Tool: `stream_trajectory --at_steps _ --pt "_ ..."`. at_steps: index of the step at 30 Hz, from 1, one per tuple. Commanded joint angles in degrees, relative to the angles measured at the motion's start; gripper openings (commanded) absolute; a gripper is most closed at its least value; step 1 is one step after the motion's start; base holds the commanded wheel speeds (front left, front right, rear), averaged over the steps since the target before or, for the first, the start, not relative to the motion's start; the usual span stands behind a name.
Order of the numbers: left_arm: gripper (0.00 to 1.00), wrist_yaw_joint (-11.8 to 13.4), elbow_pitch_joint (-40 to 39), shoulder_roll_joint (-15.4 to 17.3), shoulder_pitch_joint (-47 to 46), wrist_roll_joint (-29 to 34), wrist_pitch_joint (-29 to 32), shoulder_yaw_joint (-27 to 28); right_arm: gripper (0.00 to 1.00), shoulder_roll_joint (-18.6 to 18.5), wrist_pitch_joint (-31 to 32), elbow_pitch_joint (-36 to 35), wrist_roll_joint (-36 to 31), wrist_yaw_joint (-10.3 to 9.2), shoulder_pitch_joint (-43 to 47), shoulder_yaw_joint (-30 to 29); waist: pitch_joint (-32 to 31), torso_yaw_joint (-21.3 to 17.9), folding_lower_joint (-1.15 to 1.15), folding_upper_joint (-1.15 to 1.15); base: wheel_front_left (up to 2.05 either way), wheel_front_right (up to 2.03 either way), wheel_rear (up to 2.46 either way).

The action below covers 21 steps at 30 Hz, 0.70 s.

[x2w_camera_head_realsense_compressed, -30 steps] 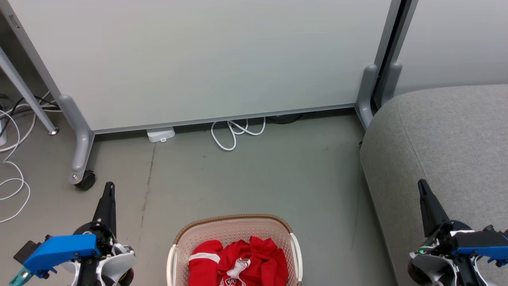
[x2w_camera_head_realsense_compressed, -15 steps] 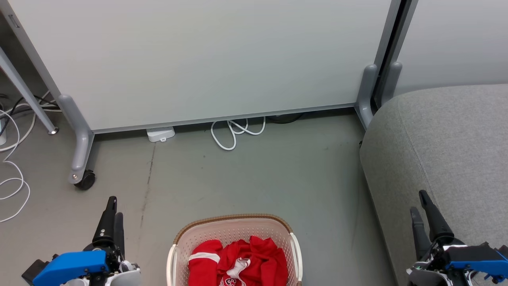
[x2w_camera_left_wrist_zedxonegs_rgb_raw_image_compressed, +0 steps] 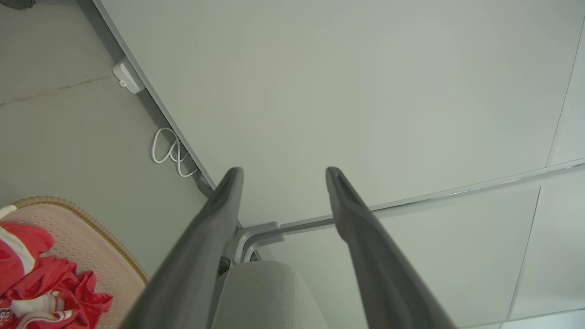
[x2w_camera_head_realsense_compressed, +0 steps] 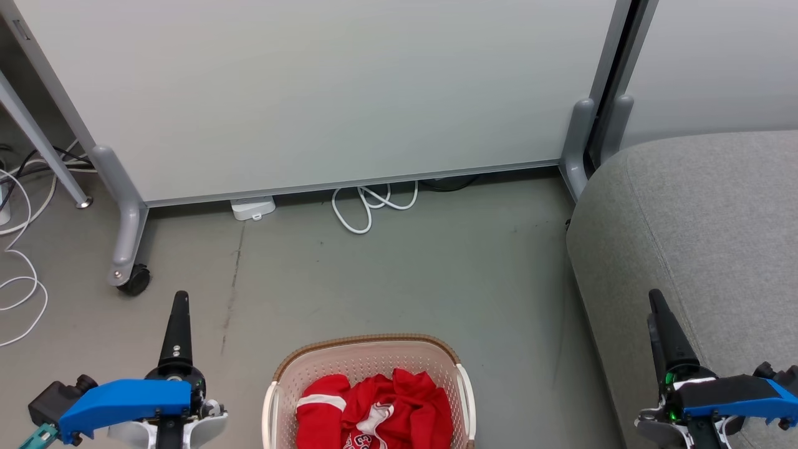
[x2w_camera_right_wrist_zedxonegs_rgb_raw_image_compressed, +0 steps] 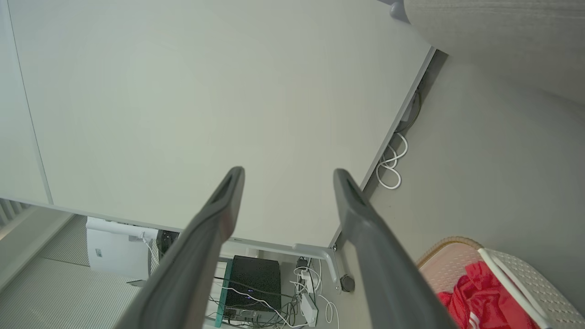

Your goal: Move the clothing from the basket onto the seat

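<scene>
The cream basket (x2w_camera_head_realsense_compressed: 368,344) with a brown rim sits on the floor at the bottom centre of the head view, holding crumpled red clothing (x2w_camera_head_realsense_compressed: 380,408) with white trim. The grey seat (x2w_camera_head_realsense_compressed: 704,218) takes up the right side. My left gripper (x2w_camera_head_realsense_compressed: 179,299) hovers left of the basket and my right gripper (x2w_camera_head_realsense_compressed: 654,299) hovers over the seat's front edge. Both are open and hold nothing. In the left wrist view the left gripper (x2w_camera_left_wrist_zedxonegs_rgb_raw_image_compressed: 284,171) points at the panel, with the basket (x2w_camera_left_wrist_zedxonegs_rgb_raw_image_compressed: 91,226), clothing (x2w_camera_left_wrist_zedxonegs_rgb_raw_image_compressed: 41,283) and seat (x2w_camera_left_wrist_zedxonegs_rgb_raw_image_compressed: 265,292) below. The right gripper (x2w_camera_right_wrist_zedxonegs_rgb_raw_image_compressed: 288,172) in its own wrist view has the basket (x2w_camera_right_wrist_zedxonegs_rgb_raw_image_compressed: 516,278) and clothing (x2w_camera_right_wrist_zedxonegs_rgb_raw_image_compressed: 475,297) at the lower right.
A pale partition panel (x2w_camera_head_realsense_compressed: 312,93) on grey feet with a caster (x2w_camera_head_realsense_compressed: 134,280) closes off the back. A white cable loop (x2w_camera_head_realsense_compressed: 374,206) and a white adapter (x2w_camera_head_realsense_compressed: 252,209) lie at its base. More cables (x2w_camera_head_realsense_compressed: 19,262) trail at far left. Bare floor lies between basket and panel.
Both grippers dipped half a second ago and have come back up, their wrists rolling so the fingers now line up edge-on in the head view. Basket and clothing have not moved.
</scene>
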Motion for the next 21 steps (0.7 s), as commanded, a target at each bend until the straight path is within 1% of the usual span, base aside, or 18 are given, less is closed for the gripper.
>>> stream_trajectory --at_steps 1,11,12,16,21 --pt "1.00 -0.46 -1.32 0.47 -2.02 4.04 -0.83 -0.84 1.00 -0.23 -0.81 -1.49 -3.76 0.06 -1.52 0.49 0.04 0.02 0.00 0.00 0.00 0.00 0.00" --pt "1.00 0.64 -2.18 0.53 -2.20 17.43 -3.12 -3.02 1.00 -0.26 -3.12 -2.82 -16.21 0.07 -1.57 2.02 0.18 0.13 0.00 0.00 0.00 0.00 0.00" --pt "1.00 0.64 -2.18 0.53 -2.20 17.43 -3.12 -3.02 1.00 -0.26 -3.12 -2.82 -16.21 0.07 -1.57 2.02 0.18 0.13 0.00 0.00 0.00 0.00 0.00" --pt "1.00 1.22 -1.95 0.71 -2.41 22.97 -3.96 -4.13 1.00 -0.27 -3.98 -3.09 -20.89 0.08 -1.68 2.57 0.21 0.19 0.00 0.00 0.00 0.00 0.00" --pt "1.00 1.93 -1.44 1.22 -2.75 28.35 -4.98 -5.71 1.00 -0.28 -4.99 -3.04 -26.49 0.08 -1.69 3.34 0.27 0.29 0.00 0.00 0.00 0.00 0.00"
